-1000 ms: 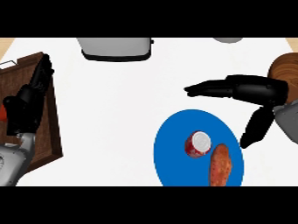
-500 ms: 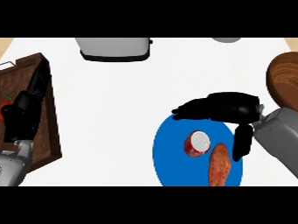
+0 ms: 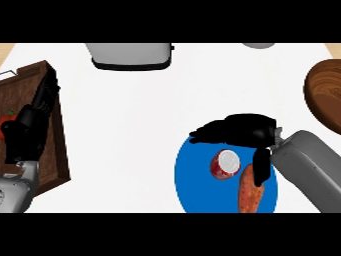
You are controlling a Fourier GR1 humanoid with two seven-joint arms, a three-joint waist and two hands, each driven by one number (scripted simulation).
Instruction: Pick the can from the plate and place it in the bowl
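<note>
Can (image 3: 227, 164): standing upright on the blue plate (image 3: 191, 172), beside an orange sausage (image 3: 248, 194). Right hand (image 3: 239, 129): hovering just above it, fingers spread, holding nothing. Left hand (image 3: 31, 119): resting open over the wooden tray (image 3: 3, 95). Wooden bowl (image 3: 337, 97): sitting on the counter (image 3: 143, 110), far right.

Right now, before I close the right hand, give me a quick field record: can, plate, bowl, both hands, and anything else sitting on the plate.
can: red can with a white top, standing upright on the plate
plate: round blue plate, near the lower edge
also on plate: orange-brown elongated food item, beside the can
bowl: brown wooden bowl, at the right edge, no can in it
right hand: black right hand, fingers spread over the plate's far rim, above the can, not closed on it
left hand: black left hand, resting open over the brown wooden board
</note>
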